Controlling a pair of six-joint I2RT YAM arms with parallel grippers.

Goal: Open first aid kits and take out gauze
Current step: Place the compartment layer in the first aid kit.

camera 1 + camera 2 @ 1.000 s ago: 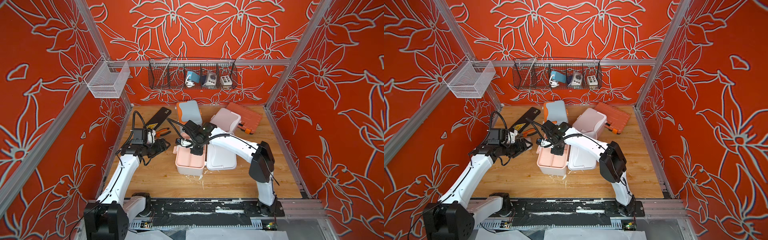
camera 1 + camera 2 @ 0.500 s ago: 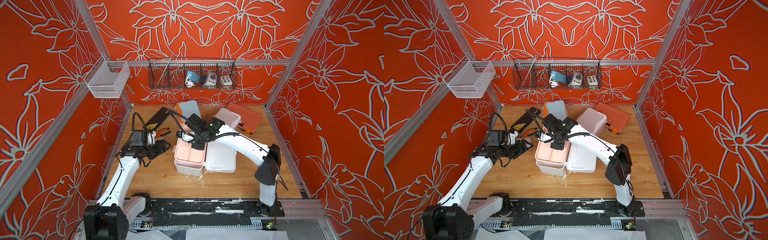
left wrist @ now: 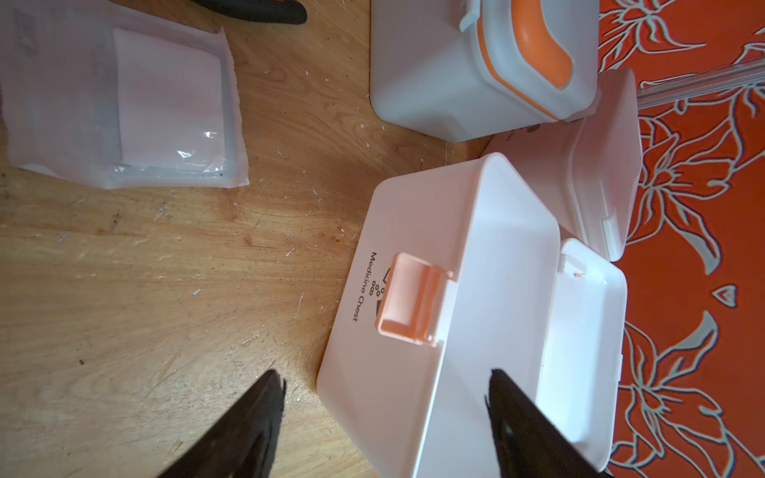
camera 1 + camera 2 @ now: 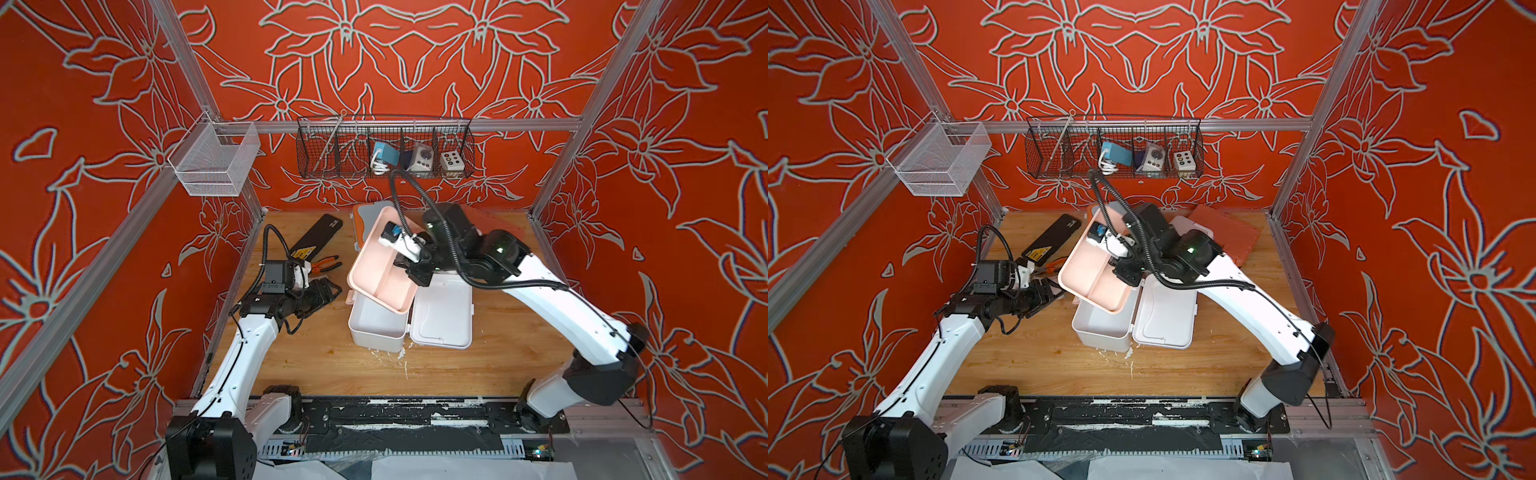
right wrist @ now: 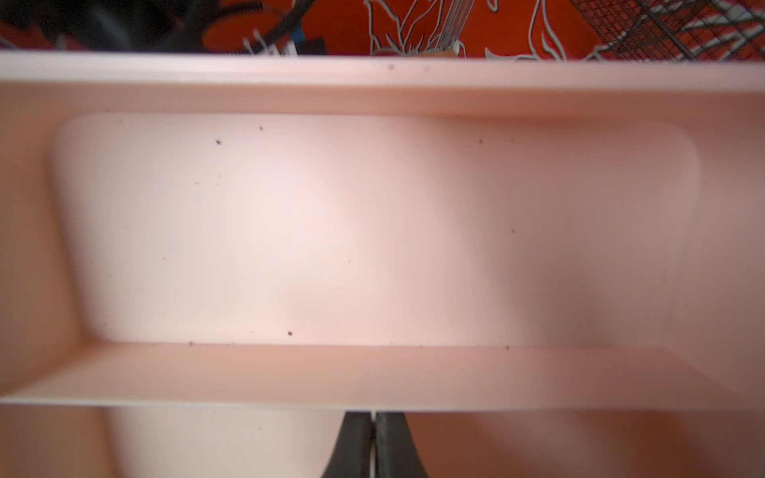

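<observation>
Left of centre in a top view, our left gripper (image 4: 330, 291) hangs with its jaws spread wide, nothing in them. The gauze (image 3: 124, 103) lies flat on the worktop (image 4: 311, 361) near it. Mid-frame, the white kit (image 4: 376, 330) sits open. Our right gripper (image 4: 415, 272), pinched tight, holds a peach tray (image 4: 380, 270) tilted above it.

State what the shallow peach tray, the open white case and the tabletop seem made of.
The shallow peach tray: moulded plastic, probably; smooth satin walls, rounded corners.
The open white case: smooth hard plastic, seemingly; thin uniform walls, printed lettering.
The tabletop: wood or wood veneer, matte; visible grain, scuffs.
</observation>
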